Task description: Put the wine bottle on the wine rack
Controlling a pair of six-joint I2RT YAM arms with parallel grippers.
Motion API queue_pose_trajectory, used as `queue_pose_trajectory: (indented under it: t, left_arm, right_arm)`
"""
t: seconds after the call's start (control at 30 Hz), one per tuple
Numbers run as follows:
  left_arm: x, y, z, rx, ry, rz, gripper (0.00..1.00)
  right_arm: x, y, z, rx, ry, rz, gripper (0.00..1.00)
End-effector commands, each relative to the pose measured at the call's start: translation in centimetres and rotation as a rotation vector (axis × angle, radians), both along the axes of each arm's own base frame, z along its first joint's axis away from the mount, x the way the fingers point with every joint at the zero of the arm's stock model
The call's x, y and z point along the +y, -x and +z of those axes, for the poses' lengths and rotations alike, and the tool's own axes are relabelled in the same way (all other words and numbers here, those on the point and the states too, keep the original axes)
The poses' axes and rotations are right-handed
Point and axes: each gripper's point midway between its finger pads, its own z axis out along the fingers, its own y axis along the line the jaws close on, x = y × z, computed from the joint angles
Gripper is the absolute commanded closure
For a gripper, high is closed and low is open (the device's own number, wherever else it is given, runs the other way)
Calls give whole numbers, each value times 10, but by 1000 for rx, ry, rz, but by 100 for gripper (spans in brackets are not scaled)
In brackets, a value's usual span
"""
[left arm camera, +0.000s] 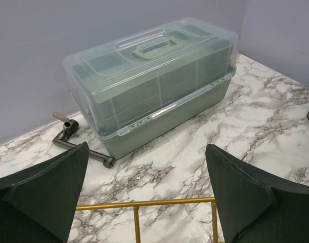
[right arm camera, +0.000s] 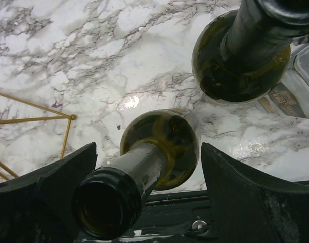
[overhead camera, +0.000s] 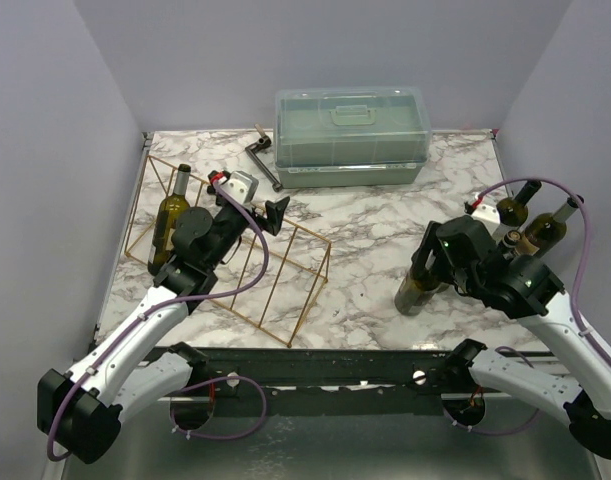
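By the counter's [overhead camera: 370, 225] front edge, right of centre, an upright dark green glass wine bottle [overhead camera: 420, 288] is being straddled at the neck by the right pincer [right arm camera: 149, 174], jaws apart and nothing clamped; the left pincer [left arm camera: 146, 187] is being held apart over the gold wire rack [overhead camera: 285, 262]. Toppling is being risked by any off-centre squeeze.

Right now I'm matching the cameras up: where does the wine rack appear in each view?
Top external: wine rack left of centre.
Left wrist: one gold bar of it along the bottom edge.
Right wrist: its gold wires at the left edge.
Shared landmark: marble tabletop.
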Motion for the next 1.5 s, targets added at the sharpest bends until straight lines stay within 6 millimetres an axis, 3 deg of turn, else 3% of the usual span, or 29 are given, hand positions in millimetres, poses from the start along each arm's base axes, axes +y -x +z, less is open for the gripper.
queue_pose_trajectory:
  t: [0.0, 0.2, 0.53, 0.67, 1.1, 1.47]
  left_arm:
    - [-4, 5, 13, -33, -9, -22, 1]
    - [-10, 10, 13, -44, -23, -50, 1]
    - [-34, 22, 9, -5, 16, -125, 1]
    - [-43, 27, 9, 12, 30, -176, 1]
    - [-47, 37, 21, 46, 129, -202, 1]
    - [-71, 62, 29, 64, 155, -378, 1]
  right_arm:
    - [-1, -8, -4, -38, 19, -9, 15]
    - [4, -10, -8, -42, 27, 31, 24]
    - [10, -9, -14, -52, 15, 85, 52]
    - [13, -8, -10, -57, 10, 113, 59]
    - [22, 5, 12, -87, -89, 174, 97]
    - [34, 22, 18, -76, -182, 258, 99]
